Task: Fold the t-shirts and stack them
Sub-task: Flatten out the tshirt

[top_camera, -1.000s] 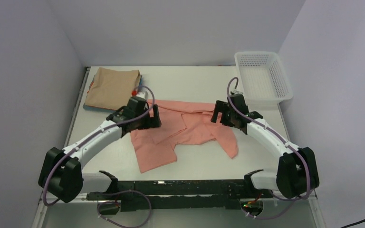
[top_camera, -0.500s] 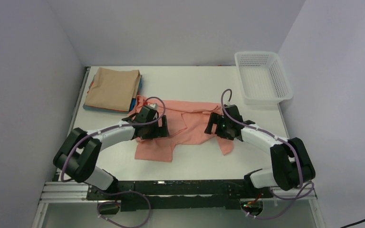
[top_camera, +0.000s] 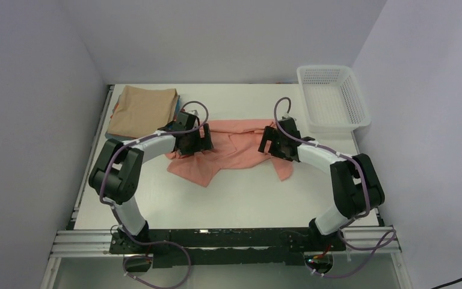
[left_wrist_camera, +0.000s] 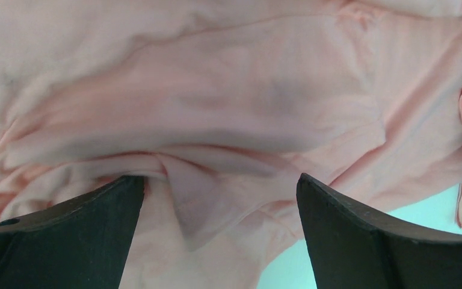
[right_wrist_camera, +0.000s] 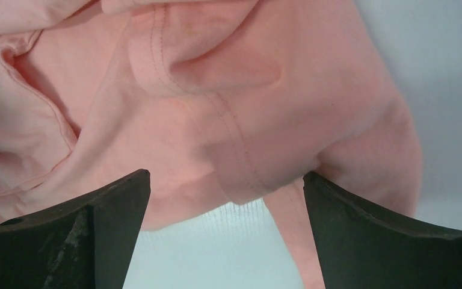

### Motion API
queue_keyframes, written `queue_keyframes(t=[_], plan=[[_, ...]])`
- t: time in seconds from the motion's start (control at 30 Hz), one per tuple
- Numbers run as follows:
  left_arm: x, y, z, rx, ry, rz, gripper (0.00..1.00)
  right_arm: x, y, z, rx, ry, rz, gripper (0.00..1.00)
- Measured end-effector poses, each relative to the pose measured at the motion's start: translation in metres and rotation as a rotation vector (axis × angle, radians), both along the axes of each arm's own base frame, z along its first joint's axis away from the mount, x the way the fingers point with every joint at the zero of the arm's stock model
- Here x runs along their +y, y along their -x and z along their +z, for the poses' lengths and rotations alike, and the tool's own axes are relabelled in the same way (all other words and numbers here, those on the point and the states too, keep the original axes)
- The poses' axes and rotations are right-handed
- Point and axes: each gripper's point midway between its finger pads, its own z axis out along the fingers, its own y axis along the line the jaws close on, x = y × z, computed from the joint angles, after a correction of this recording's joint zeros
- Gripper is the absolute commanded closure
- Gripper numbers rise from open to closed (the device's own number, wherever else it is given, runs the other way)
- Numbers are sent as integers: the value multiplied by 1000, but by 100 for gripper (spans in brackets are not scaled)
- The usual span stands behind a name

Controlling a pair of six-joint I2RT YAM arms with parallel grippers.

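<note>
Spreading stage, item one: salmon-pink t-shirt [top_camera: 236, 153], crumpled, centre frame, not yet folded. Left gripper [top_camera: 204, 141], right gripper [top_camera: 267, 142]: jaws wide apart, nothing held, low over cloth's left and right parts. Tan t-shirt [top_camera: 143, 110] tops folded stack, upper left. Your next move, likely: pinch edges, pull flat.

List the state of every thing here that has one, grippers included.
salmon-pink t-shirt: unfolded, rumpled, lying on the table.
tan t-shirt: folded, at the table's far left corner.
white basket: upright, nothing in it.
left gripper: open, over the salmon-pink t-shirt, holding nothing.
right gripper: open, over the same shirt's right edge, holding nothing.
</note>
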Motion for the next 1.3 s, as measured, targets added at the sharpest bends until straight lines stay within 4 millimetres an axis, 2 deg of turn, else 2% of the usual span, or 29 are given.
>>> queue_keyframes(t=[0.13,0.27,0.33,0.37,0.47,0.53,0.63,0.7,0.87,0.97,1.1,1.23,1.3], plan=[[11,26,14,1,-24,-5,0,-8,8,18,-13,43,10,0],[22,73,51,-83,-33,-18,1,-23,27,53,-60,85,-14,0],[30,95,67,-133,-19,-9,1,-29,38,61,-78,95,-25,0],[40,105,70,-153,-18,20,1,-35,51,60,-70,105,-30,0],[71,123,55,-151,-37,111,1,-42,68,50,-41,120,-29,0],[96,136,31,-102,-71,182,0,-47,83,39,-4,130,-27,0],[121,149,4,-31,-109,254,1,-48,93,32,22,131,-19,0],[128,147,-2,-14,-118,281,3,-48,93,32,22,128,-17,0],[130,127,-13,25,-131,290,15,-47,93,32,23,123,-15,0],[125,109,-11,17,-124,270,23,-47,93,32,23,123,-16,0],[120,103,-14,10,-116,239,41,-48,95,31,24,124,-16,0],[110,100,-15,1,-93,205,42,-49,95,31,24,128,-18,0],[101,101,-15,-7,-89,175,48,-49,95,31,23,129,-19,0]])
